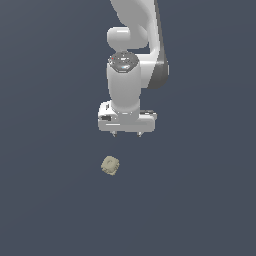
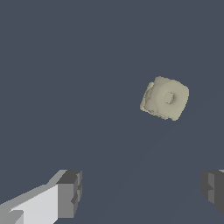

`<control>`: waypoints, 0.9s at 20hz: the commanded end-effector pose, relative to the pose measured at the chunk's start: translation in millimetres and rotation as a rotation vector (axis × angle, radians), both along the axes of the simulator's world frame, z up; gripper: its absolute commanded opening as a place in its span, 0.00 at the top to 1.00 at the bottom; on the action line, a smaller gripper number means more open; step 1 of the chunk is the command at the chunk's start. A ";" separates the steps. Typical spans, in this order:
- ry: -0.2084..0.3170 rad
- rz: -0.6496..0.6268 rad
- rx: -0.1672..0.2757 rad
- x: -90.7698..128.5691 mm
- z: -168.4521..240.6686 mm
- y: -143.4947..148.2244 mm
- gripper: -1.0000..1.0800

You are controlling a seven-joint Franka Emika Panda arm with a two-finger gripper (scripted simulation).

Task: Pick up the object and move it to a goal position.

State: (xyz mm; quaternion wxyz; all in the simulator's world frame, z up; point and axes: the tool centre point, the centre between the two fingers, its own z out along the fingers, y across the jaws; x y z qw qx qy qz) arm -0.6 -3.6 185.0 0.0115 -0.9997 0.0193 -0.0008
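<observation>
- Background: flat, uniform dark slate-blue surface [image 1: 50, 210] fills both views; no edges or texture visible.
- Writing: no readable text on any item. Only marking is a pair of tiny red and green dots on the dark round cap [image 1: 123, 61] on top of the wrist housing; too small to read as a label.
- Small beige lumpy blocky object [image 1: 110, 165] lies on the surface, towards the exterior view's left of the gripper's centreline and lower in that frame than the fingertips, apart from them.
- Object orientation: roughly square outline, so no clear long axis. In the wrist view the object [image 2: 165, 98] sits rotated, corners on the diagonals, with the rounded-knob face turned towards the camera. One side edge looks rougher and paler than the rest.
- White two-finger gripper [image 1: 127, 134]: pointing straight down, wide white palm bar level, two short dark fingertips [image 1: 114, 134] poking out beneath it.
- Hand state: spread wide, holding nothing. In the wrist view the two grey finger pads [image 2: 70, 194] sit far apart at opposite sides, bare surface between them; object is outside the gap, not touching either pad.
- Arm pose: white glossy robot arm [image 1: 135, 30] comes in from the top of the exterior view, bends at a rounded joint, and the last link drops vertically into the gripper. Grey-shaded link segment shows on the exterior view's right of the wrist.
</observation>
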 end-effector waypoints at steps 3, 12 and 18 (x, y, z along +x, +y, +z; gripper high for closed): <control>-0.003 0.005 -0.001 0.6 1.5 1.9 0.04; -0.031 0.062 -0.018 6.8 19.0 23.2 0.04; -0.028 0.032 -0.016 11.9 12.2 16.8 0.04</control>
